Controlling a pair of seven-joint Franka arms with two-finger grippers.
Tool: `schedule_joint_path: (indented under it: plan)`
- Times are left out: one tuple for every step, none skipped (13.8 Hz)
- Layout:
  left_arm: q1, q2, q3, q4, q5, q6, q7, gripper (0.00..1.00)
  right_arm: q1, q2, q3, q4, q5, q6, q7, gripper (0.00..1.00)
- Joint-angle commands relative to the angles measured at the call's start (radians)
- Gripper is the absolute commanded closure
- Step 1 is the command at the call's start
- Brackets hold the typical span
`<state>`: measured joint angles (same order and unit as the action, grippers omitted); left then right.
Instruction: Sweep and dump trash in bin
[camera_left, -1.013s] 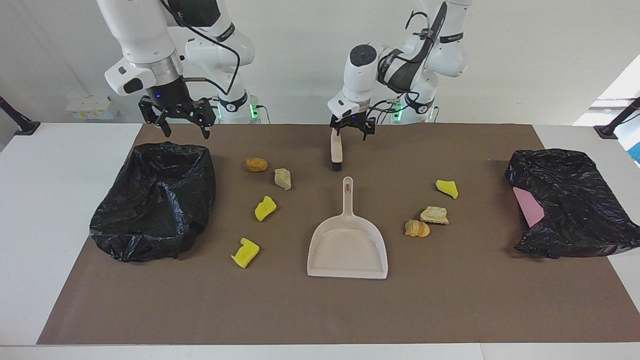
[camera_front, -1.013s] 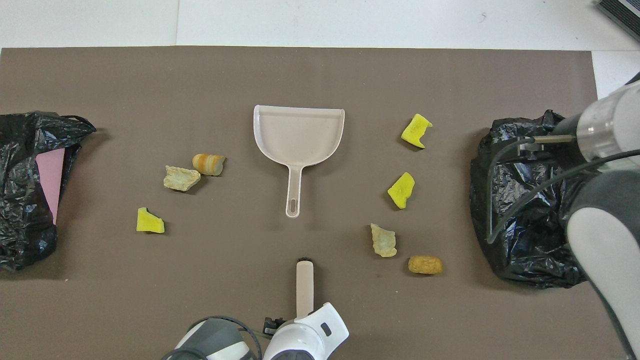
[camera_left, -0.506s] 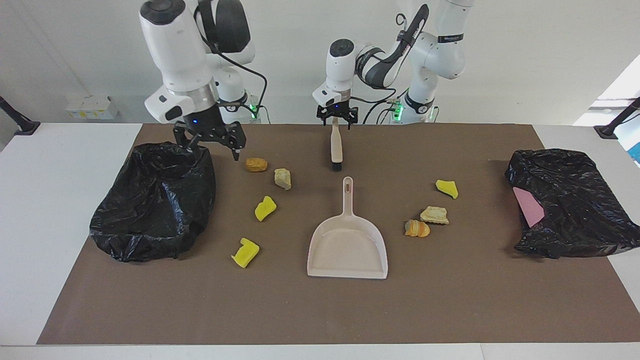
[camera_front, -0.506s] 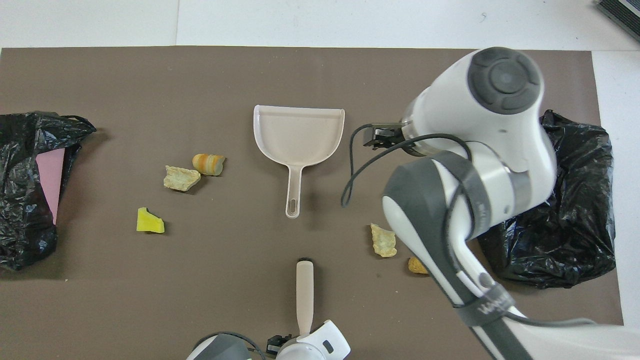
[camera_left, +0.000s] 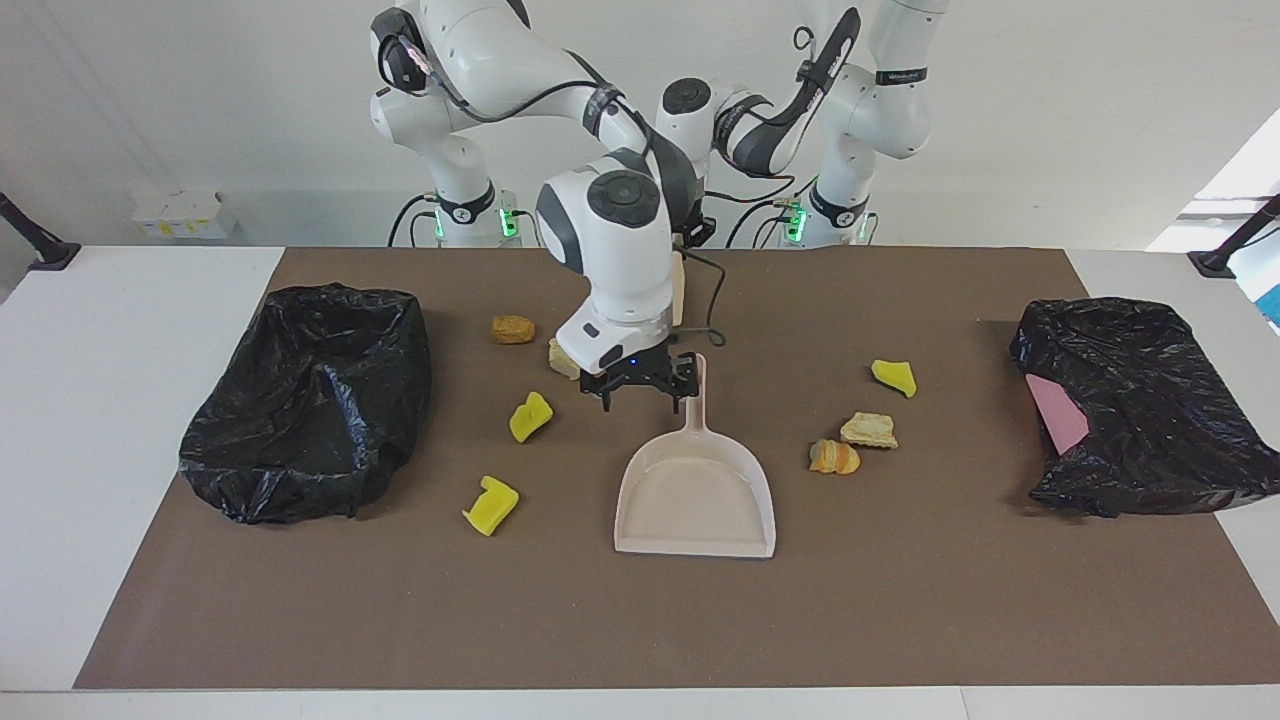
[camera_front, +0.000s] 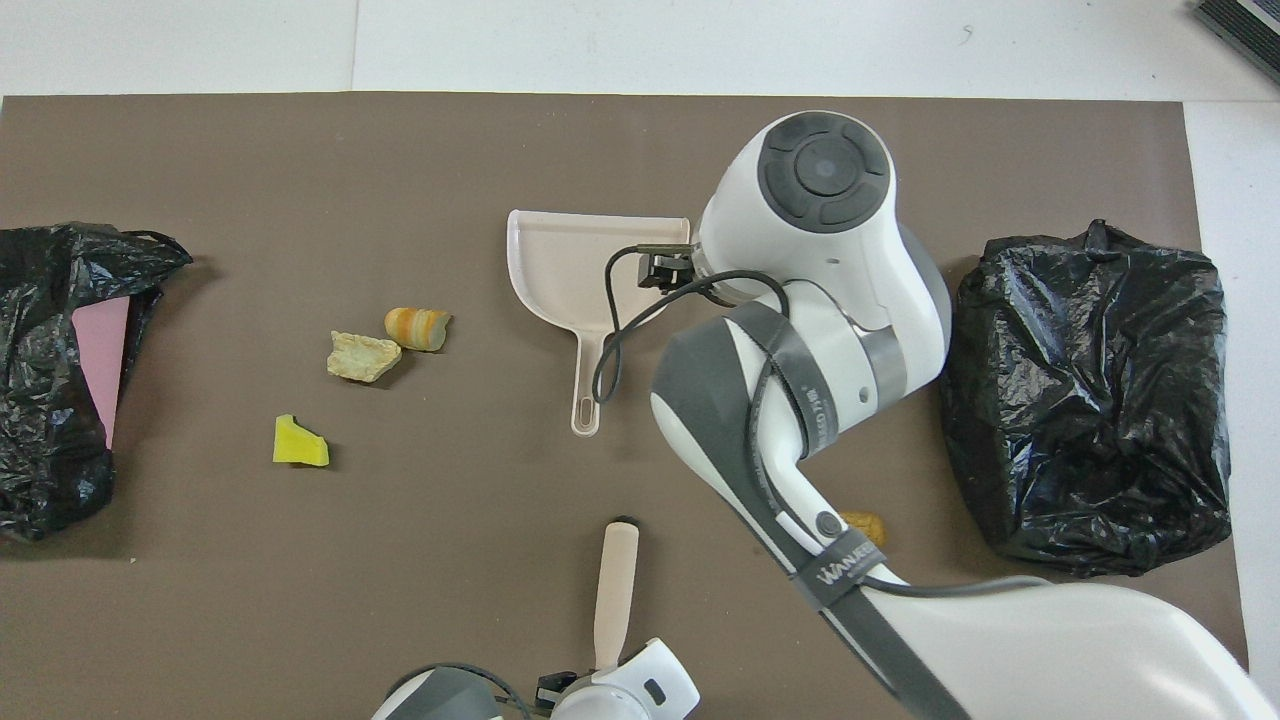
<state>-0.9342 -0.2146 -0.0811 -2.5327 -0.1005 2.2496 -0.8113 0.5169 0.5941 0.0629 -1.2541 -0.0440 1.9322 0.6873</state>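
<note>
Right hand (camera_left: 641, 390), fingers spread, beside dustpan (camera_left: 696, 490) handle; overhead view partly hides it. Left hand (camera_front: 597, 682) holds brush (camera_front: 614, 588).

A brown mat (camera_left: 900, 620) covers the white table (camera_left: 90, 420); the dustpan (camera_left: 696, 500) lies centre frame in the facing view; trash (camera_left: 490, 505) is scattered either side; black bags (camera_left: 310, 400) sit at both edges.
</note>
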Motion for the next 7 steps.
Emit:
schedule_joint_path:
  plan:
    - [0.173, -0.124, 0.006, -0.015, -0.01, -0.106, 0.067, 1.0, 0.047, 0.073, -0.003, 0.075, -0.027, 0.014, 0.047, 0.0]
    - [0.237, -0.127, 0.006, 0.004, -0.01, -0.137, 0.096, 1.0, 0.057, 0.081, -0.002, 0.071, -0.027, 0.014, 0.047, 0.0]
    - [0.295, -0.129, 0.006, 0.018, -0.01, -0.162, 0.119, 1.0, 0.066, 0.084, 0.0, 0.059, -0.034, 0.014, 0.052, 0.0]
    - [0.351, -0.128, 0.006, 0.035, -0.008, -0.172, 0.141, 1.0, 0.089, 0.087, 0.0, 0.036, -0.037, 0.024, 0.066, 0.0]
    - [0.398, -0.124, 0.006, 0.046, -0.004, -0.18, 0.159, 1.0, 0.097, 0.084, 0.0, 0.018, -0.034, 0.056, 0.08, 0.0]
    - [0.438, -0.121, 0.006, 0.052, 0.007, -0.183, 0.173, 1.0, 0.097, 0.079, 0.002, 0.004, -0.037, 0.066, 0.08, 0.0]
    - [0.492, -0.118, 0.006, 0.055, 0.013, -0.183, 0.179, 1.0, 0.098, 0.078, 0.002, -0.013, -0.036, 0.07, 0.08, 0.0]
